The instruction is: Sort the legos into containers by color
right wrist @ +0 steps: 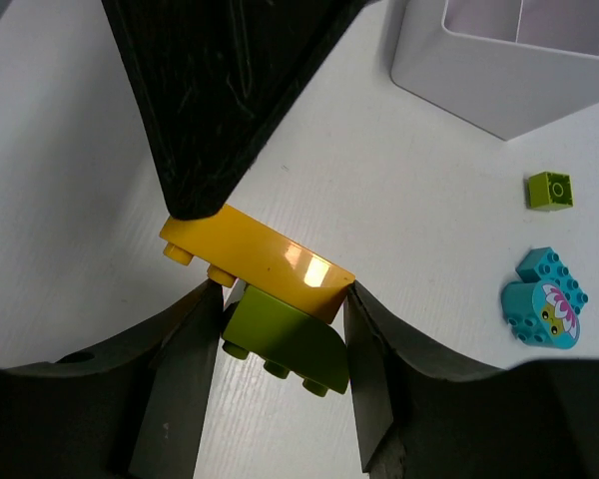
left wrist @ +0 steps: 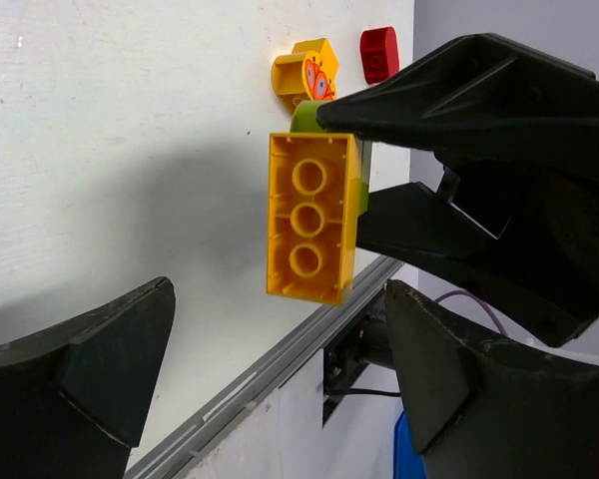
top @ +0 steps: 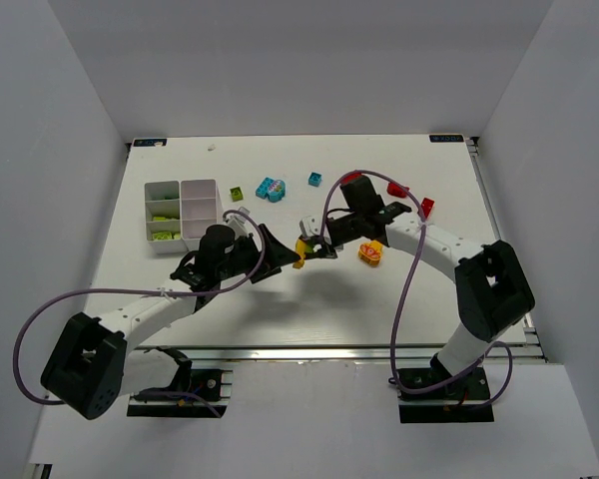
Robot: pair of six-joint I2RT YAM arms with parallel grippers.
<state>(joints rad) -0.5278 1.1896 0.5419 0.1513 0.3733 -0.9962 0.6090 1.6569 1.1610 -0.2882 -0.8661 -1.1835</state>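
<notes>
I am pinching a yellow-orange rectangular plastic brick (left wrist: 311,215), with a lime rounded plastic brick (right wrist: 280,344) stuck to it, in my right claw (right wrist: 280,309) above the middle of the white table (top: 309,314). My left claw (left wrist: 275,364) is hovering just beside that brick, its fingers spread wide. The white compartmented plastic tray (top: 199,182) is sitting near the table's far left corner, with small lime bricks (top: 163,212) lying in its left compartments.
</notes>
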